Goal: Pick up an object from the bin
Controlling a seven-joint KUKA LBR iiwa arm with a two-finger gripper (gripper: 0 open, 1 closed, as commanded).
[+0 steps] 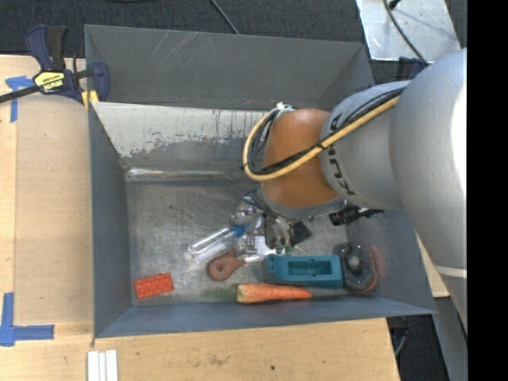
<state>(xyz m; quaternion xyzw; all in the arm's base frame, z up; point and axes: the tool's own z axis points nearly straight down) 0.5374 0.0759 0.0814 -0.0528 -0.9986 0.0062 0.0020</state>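
We see a grey metal bin [175,201] with sloping walls and a scuffed floor. Along its lower edge lie, from left to right, an orange-red block [154,286], a carrot [272,294] lying lengthwise, a teal rectangular case [304,270] just behind the carrot, and a dark round part [359,267]. A brown ring [225,267] and a clear plastic tube [211,244] lie nearer the middle.
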